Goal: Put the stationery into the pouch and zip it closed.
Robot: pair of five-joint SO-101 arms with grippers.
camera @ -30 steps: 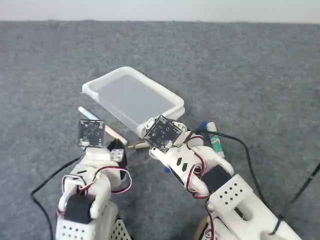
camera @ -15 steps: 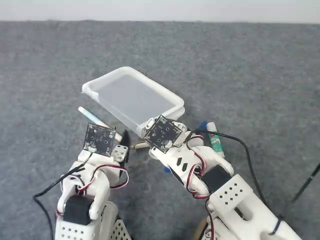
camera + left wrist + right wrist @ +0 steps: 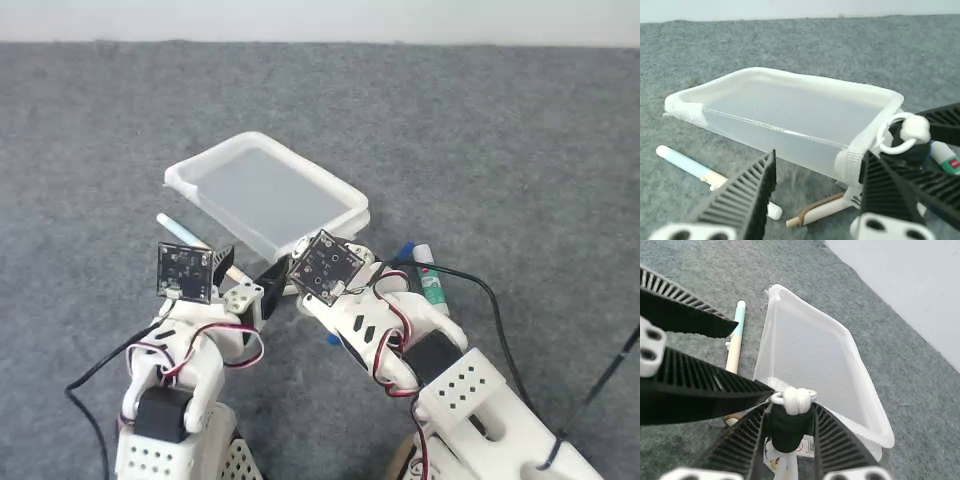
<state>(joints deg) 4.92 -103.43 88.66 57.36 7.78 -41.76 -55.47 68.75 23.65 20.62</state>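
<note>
— Translucent white, that pouch (image 3: 265, 195). It lies on the grey worktop (image 3: 500, 130) with one corner held up, pointing at the two arms. Where are the claws?
— The right claw (image 3: 788, 415) is pinched narrow on the zip pull (image 3: 792, 399) at that near corner. The left claw (image 3: 817, 165) hangs wide with nothing in it, close against the right one.
— And the stationery?
— All outside. A blue pen (image 3: 180, 228) lies along the pouch's near long edge, roughly parallel to it, with its cream end towards the left claw. A brown-clipped pen (image 3: 820, 210) pokes out from under the held corner. A green-labelled tube (image 3: 430, 275) lies on the right arm's outer side.
— So which arm goes for what?
— The left one, I'd judge, since it is free and nearer both pens. The blue pen runs off to the robot's left, so the claw would have to swing that way and set its jaws across the shaft. The brown-clipped pen sits almost under the open jaws, which is closer, but the pouch corner crowds it.
— The left arm's pose?
— Folded low, wrist pitched forward, claw aimed at the corner. The right arm reaches in from the other side, wrist tipped down over the pull.
— Is the zip open?
— I cannot tell.
</note>
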